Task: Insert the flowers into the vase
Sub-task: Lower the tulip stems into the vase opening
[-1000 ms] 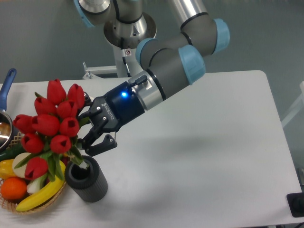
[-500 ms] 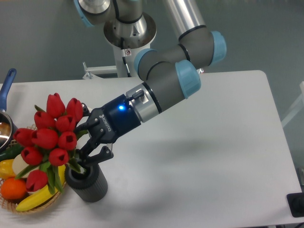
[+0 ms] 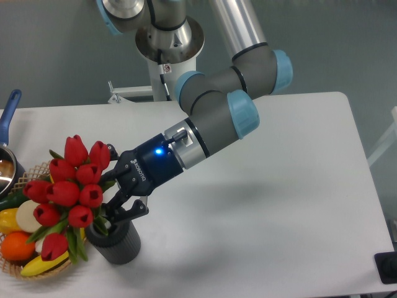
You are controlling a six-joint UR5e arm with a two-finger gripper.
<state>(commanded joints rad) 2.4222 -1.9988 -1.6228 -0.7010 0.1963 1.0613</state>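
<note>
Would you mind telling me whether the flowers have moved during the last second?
Yes. The flowers have sunk lower toward the vase, which has stayed put on the table, carried down by the gripper.

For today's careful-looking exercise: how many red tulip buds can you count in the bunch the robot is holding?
10 buds show in the flowers: two on top, two below them, three across the middle, two lower down, one drooping over the basket. Others may be hidden behind.

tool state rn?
Tool: shut on the flowers, gripping the stems right above the vase.
</note>
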